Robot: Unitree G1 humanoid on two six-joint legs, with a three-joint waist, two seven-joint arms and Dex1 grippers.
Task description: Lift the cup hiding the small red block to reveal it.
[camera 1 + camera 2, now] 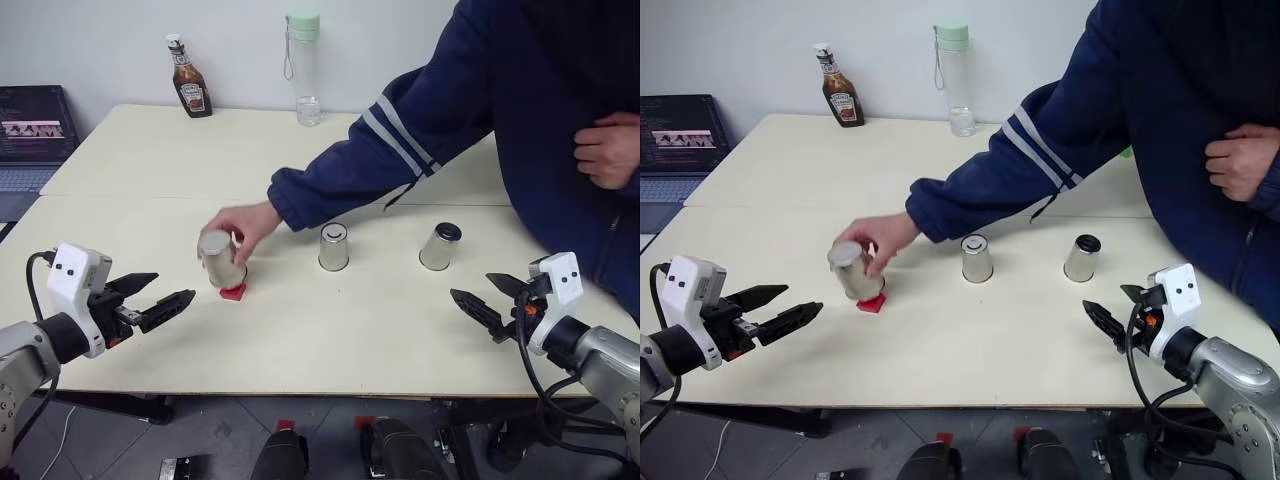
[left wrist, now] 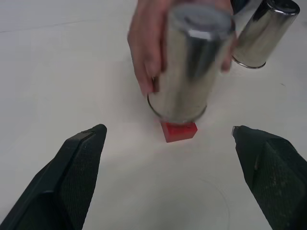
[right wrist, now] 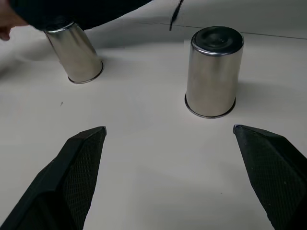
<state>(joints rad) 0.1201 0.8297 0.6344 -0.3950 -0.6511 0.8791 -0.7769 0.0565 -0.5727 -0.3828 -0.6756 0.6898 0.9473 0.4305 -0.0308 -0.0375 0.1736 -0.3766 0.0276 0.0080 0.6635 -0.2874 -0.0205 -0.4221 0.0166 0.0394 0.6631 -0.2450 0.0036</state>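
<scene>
The cream table (image 1: 300, 340) carries three steel cups. My left gripper (image 1: 165, 300) jaws are spread; directly ahead, a person's hand (image 1: 245, 225) tilts the cup (image 2: 189, 72) over the small red block (image 2: 179, 131). My right gripper (image 1: 480, 300) jaws are spread, empty.

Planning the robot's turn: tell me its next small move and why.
Probably hold both arms where they are. A person's hand has the left cup tilted over the small red block, so the setup looks unfinished; both open grippers hover clear of all cups.

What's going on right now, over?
Left gripper and right gripper open, empty. Person's hand tilts shiny steel cup, tiny red block exposed. Hand in the way.
</scene>
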